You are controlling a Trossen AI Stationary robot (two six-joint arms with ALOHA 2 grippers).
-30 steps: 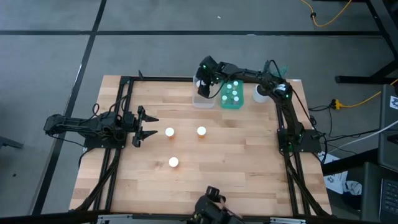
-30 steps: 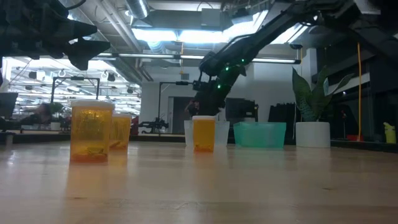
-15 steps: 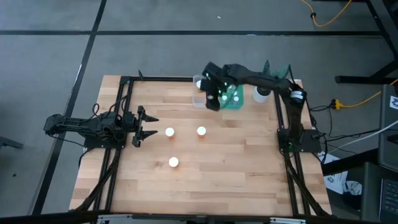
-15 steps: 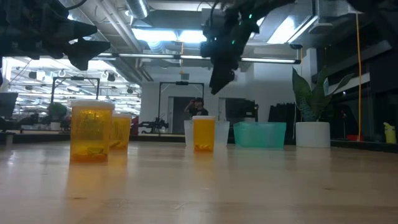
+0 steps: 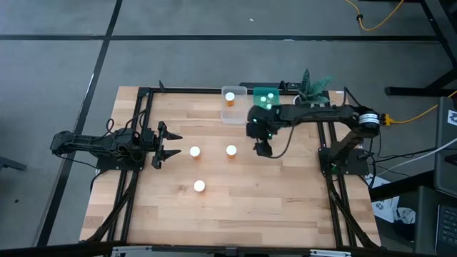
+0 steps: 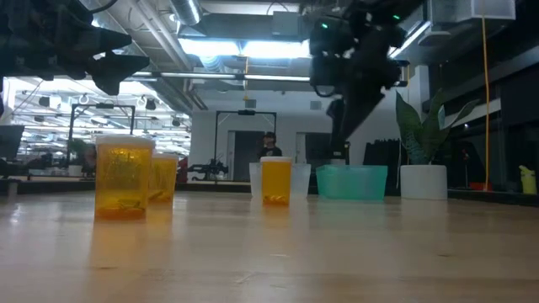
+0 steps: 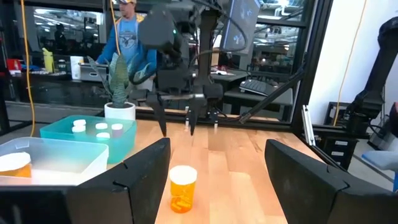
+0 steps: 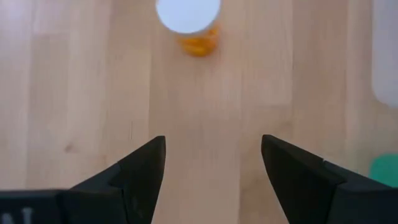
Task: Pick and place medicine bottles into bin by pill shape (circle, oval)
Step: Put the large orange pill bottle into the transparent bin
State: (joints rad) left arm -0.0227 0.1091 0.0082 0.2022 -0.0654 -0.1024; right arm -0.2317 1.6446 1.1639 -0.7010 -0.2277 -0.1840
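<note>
Your right arm is stretched out level across the far side of the table, its wrist turned down so the right gripper [image 5: 262,148] hangs above the bare wood with its fingers pointing at the tabletop. The fingers are spread wide with nothing between them. Just beside the gripper, on the side away from its arm, stands an orange bottle [image 5: 231,150] with a white cap; in the right wrist view that bottle [image 8: 189,20] sits ahead of the open fingers, clear of both. Two more white-capped bottles stand farther out the same way, one [image 5: 194,151] in line with the first and one [image 5: 199,186] nearer the front edge. Behind the gripper, near the arm's wrist, are the clear bin [image 5: 233,105], holding one orange bottle [image 5: 230,97], and the teal bin [image 5: 266,98] close beside it, holding white-capped bottles.

Your left gripper [image 5: 163,145] waits at the left edge, level, fingers open and empty, facing the nearest bottle.
</note>
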